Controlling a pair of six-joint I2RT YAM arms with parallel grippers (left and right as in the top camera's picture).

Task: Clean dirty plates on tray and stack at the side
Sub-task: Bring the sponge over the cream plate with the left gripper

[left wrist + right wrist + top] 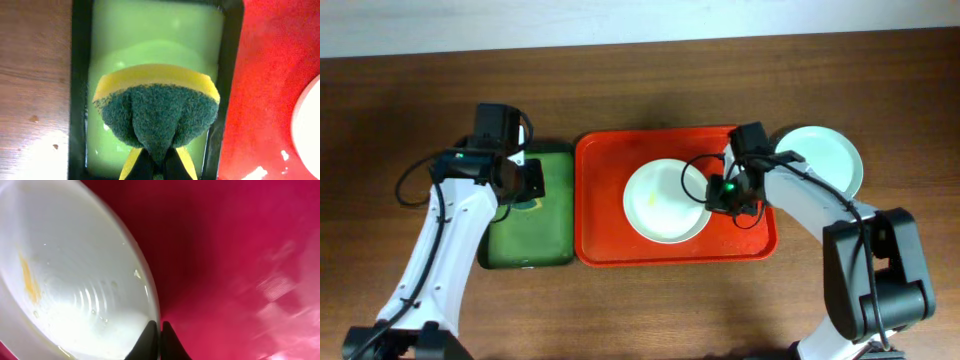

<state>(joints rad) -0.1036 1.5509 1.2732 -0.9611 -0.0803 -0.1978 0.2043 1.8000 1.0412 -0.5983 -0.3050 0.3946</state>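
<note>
Sponge (156, 115) in left pincer (155, 161); red tray (600, 200) lengthwise left-right

Left arm (448, 235) runs from the near-left edge toward far, wrist angled right. Left end effector (152, 167) is clamped on the sponge (157, 107). Right arm (815, 200) rises from near-right, elbow bent, reaching left. Right end effector (159, 337) is pinched on the plate (75, 270) rim.

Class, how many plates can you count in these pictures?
2. A smeared plate lies on the red tray; a second plate sits on the table beside its right end. More could be stacked beneath, hidden.
</note>
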